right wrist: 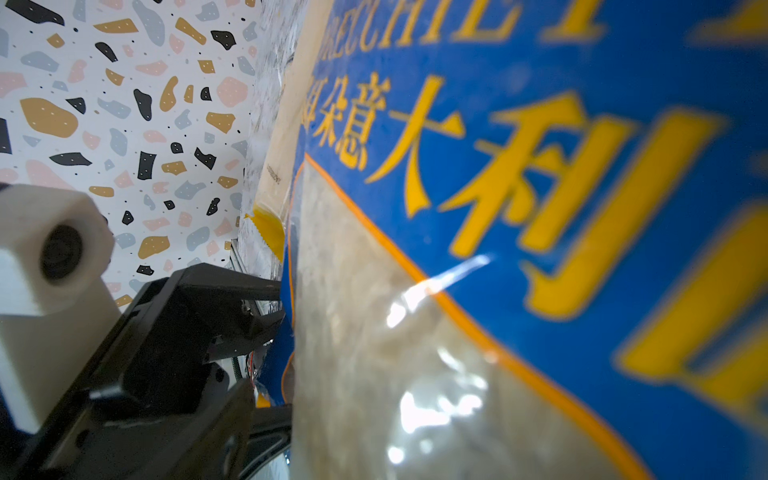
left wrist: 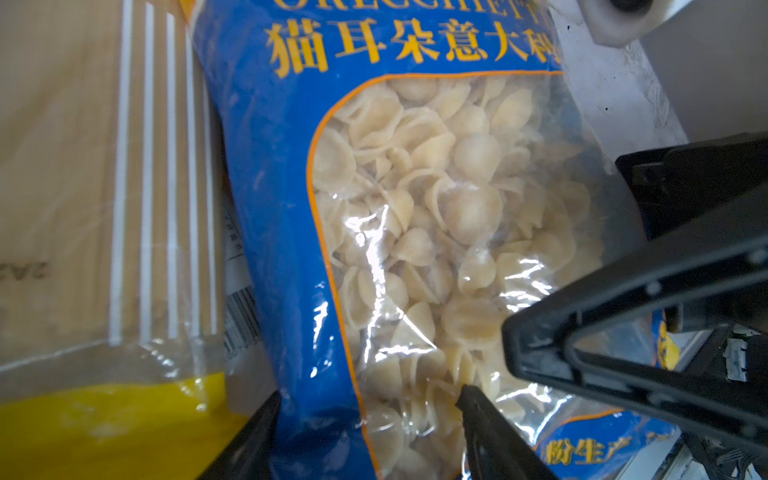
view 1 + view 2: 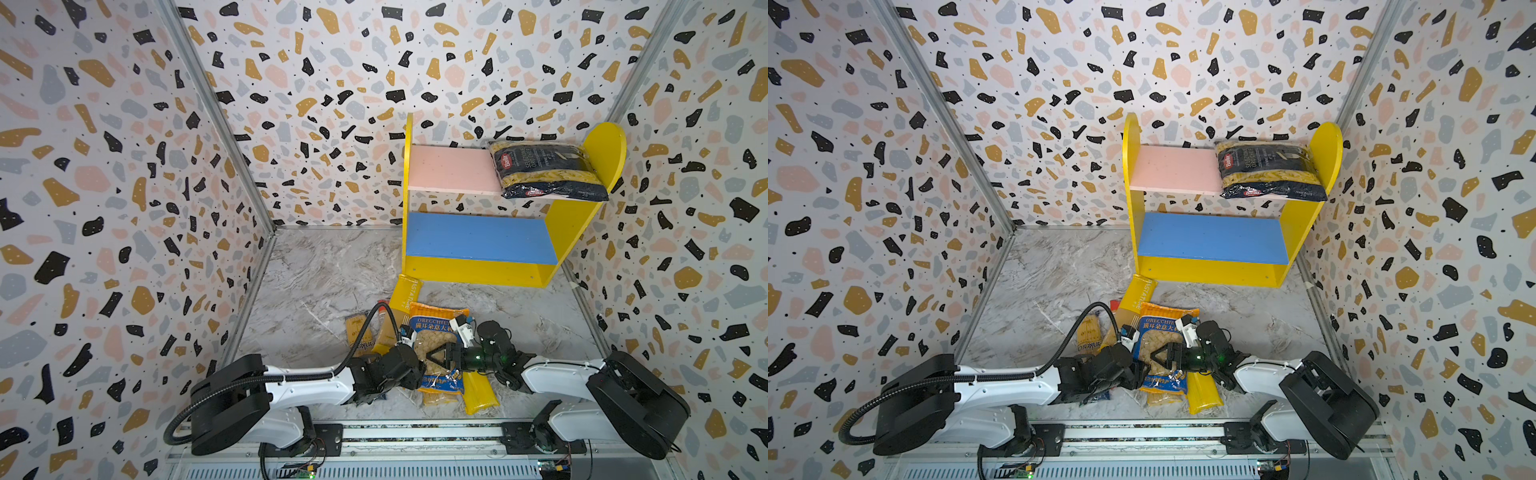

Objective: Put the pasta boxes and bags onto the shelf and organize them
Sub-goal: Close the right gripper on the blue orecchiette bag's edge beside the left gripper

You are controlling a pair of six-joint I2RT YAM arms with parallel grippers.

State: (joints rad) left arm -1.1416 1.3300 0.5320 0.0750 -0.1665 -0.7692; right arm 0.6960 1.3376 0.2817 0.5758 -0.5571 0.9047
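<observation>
At lower centre, left gripper [image 2: 368,409] is straddling the orecchiette bag [image 3: 430,330] edge, grip unclear; right gripper [image 2: 561,253] is gaping wide, empty.

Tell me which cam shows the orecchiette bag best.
Left wrist view: the orecchiette bag is sharp, label and clear window legible, with the left gripper straddling its edge. Both top views show its outline, but the right gripper covers its middle. Right wrist view gives only a blurred close-up of the label.
</observation>
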